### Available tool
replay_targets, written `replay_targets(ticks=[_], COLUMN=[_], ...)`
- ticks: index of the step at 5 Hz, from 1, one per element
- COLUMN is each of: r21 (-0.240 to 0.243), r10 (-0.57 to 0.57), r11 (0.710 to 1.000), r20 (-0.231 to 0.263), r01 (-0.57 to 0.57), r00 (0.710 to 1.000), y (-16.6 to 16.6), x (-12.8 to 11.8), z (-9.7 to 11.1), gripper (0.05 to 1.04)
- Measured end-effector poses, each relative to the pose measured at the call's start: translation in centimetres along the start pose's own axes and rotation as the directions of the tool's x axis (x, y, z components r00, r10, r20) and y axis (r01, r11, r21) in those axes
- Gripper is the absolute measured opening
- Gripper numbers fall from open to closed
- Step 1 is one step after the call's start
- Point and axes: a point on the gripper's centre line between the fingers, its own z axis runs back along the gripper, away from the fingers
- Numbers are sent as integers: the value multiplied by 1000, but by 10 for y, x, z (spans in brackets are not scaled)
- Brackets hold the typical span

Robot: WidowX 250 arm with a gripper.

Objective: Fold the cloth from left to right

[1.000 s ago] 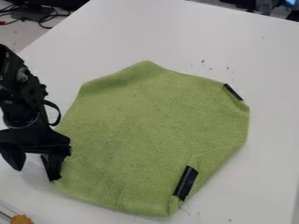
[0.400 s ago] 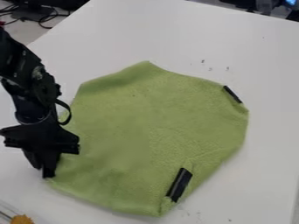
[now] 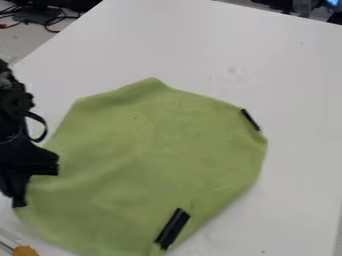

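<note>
We see the claw (image 3: 19, 203), apart-fingered moments ago, now pinching the left edge of the green cloth (image 3: 147, 155). The cloth has slid leftward and down the frame across the desk (image 3: 300, 110), still unfolded; we likely need to lift that edge rightward.

We see a white table (image 3: 300, 125), black cables (image 3: 48, 21) beyond its upper-left edge, and an orange-yellow object (image 3: 25, 251) near the lower-left corner.
</note>
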Motion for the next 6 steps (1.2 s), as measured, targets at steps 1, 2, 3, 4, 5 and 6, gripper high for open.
replay_targets(ticks=[1, 2, 3, 4, 5, 6], r21=[56, 80, 23, -62, -130, -170], r10=[25, -25, -106, -169, -188, -190], r11=[998, 997, 994, 983, 974, 969], r20=[38, 79, 84, 39, -18, -46], r01=[-28, 19, 104, 171, 184, 180], r00=[999, 997, 991, 985, 982, 981], y=[17, 17, -11, -55, -97, -119], x=[8, 39, 74, 92, 90, 87], z=[17, 39, 55, 67, 64, 56], gripper=[67, 67, 67, 67, 67, 67])
